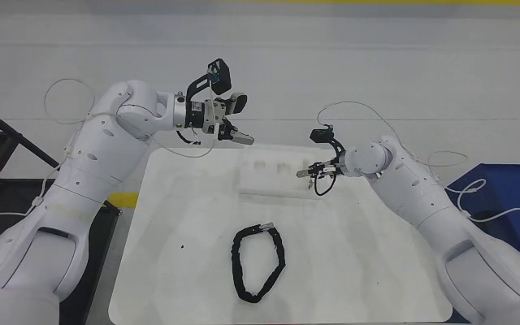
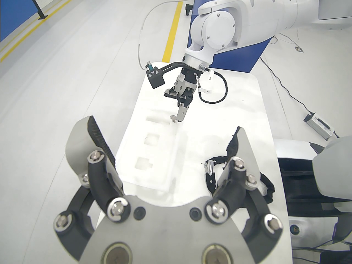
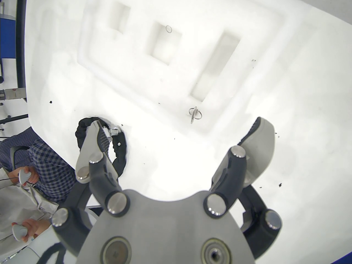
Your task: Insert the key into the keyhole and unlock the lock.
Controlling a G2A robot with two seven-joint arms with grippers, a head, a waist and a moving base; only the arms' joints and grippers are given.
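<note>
Lock (image 3: 121,153) partly behind right hand (image 3: 178,122), its fingers (image 3: 92,145) apart; left hand (image 2: 165,124) likewise spread.

Left pincer (image 2: 165,130) agape; right pincer (image 3: 178,124) likewise

place: robot lab or workshop hall | ground: pale glossy floor (image 2: 82,42), yellow line (image 2: 176,14) upper middle | upper left: blue partition panels (image 2: 15,1) | upper right: blue cabinet (image 2: 236,61) on casters (image 2: 188,10) | right: power brick (image 2: 320,123) on floor
</note>
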